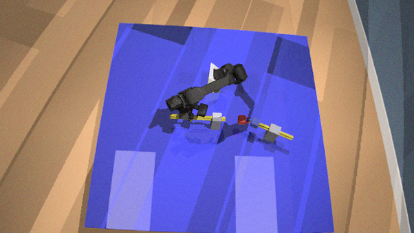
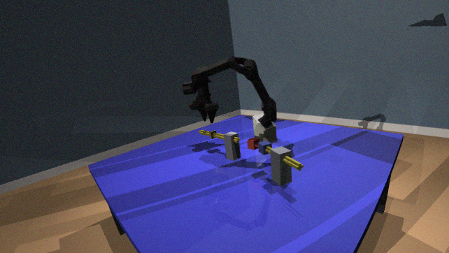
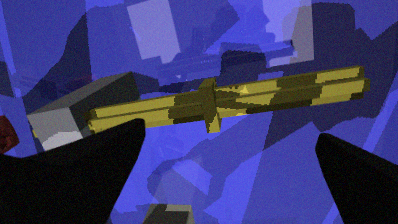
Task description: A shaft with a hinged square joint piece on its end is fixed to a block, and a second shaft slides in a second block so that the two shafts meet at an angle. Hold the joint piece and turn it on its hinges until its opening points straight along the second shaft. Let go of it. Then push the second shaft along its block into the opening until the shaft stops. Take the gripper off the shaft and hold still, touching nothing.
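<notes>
The yellow second shaft (image 1: 206, 118) (image 2: 222, 136) (image 3: 340, 89) runs through its grey block (image 1: 216, 124) (image 2: 231, 147) (image 3: 54, 131) and carries a crosswise collar (image 2: 212, 134) (image 3: 210, 106). My gripper (image 2: 208, 121) (image 3: 230, 134) is open and empty above the shaft's outer part, near the collar, not touching it. The red joint piece (image 1: 241, 120) (image 2: 252, 143) (image 3: 7, 134) stands in line with the second shaft as seen from above, with a gap to the shaft's end. Its opening's exact direction cannot be told. A blue-grey hub (image 1: 255, 122) (image 2: 264, 147) joins it to the yellow first shaft (image 1: 287, 136) (image 2: 293, 163), which slants away.
The first shaft's grey block (image 1: 272, 134) (image 2: 280, 167) stands on the blue table (image 1: 190, 198) (image 2: 175, 210). The white arm base (image 1: 211, 72) (image 2: 264, 132) is behind the shafts. The black arm (image 1: 211, 88) (image 2: 257, 85) reaches over from it.
</notes>
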{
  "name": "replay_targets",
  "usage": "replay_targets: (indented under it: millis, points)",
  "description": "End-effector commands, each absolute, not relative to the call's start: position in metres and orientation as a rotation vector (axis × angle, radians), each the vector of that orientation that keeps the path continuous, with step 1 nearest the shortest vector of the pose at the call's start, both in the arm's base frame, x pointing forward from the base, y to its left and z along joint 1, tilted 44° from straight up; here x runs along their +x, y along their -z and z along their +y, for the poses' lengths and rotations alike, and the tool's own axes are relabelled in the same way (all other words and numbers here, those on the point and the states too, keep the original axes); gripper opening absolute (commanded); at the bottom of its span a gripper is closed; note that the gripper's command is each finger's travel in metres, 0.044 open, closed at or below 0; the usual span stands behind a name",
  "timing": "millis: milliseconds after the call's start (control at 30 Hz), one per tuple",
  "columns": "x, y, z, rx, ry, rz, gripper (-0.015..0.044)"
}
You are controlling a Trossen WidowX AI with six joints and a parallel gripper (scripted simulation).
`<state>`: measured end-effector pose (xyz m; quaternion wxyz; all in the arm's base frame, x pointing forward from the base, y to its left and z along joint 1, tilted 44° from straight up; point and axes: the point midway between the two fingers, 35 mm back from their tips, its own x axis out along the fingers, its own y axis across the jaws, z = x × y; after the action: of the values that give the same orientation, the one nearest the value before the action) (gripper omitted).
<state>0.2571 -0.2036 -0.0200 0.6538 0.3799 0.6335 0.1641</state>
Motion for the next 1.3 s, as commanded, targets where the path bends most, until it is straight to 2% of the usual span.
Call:
replay_targets:
  millis: [0, 400, 1267]
  points:
    - [0.254, 0.032, -0.216, 0.755, -0.429, 1.411, 0.0440]
    - [0.249, 0.049, -0.230, 0.636, -0.495, 1.384, 0.0440]
    - [0.257, 0.078, -0.205, 1.316, 0.155, 1.634, 0.0440]
